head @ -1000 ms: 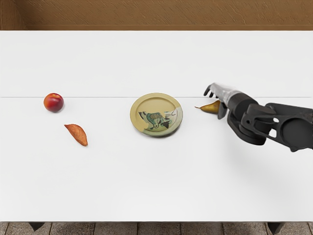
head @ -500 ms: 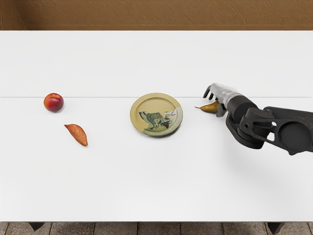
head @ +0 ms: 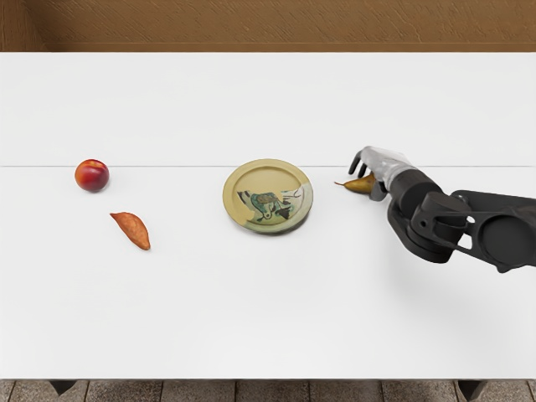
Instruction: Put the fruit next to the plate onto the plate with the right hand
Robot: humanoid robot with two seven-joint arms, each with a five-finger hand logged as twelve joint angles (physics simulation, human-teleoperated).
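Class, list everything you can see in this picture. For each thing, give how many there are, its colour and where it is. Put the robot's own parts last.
table: one, white, fills most of the view
wall: one, brown, behind the table's far edge
plate: one, yellow-green with a picture on it, middle of the table
pear: one, yellow-brown, on the table just right of the plate, partly under the robot hand
red fruit: one, red-orange, far left
sweet potato: one, orange, left, nearer than the red fruit
right arm: one, dark grey, enters from the right edge
right robot hand: one, grey, over the pear
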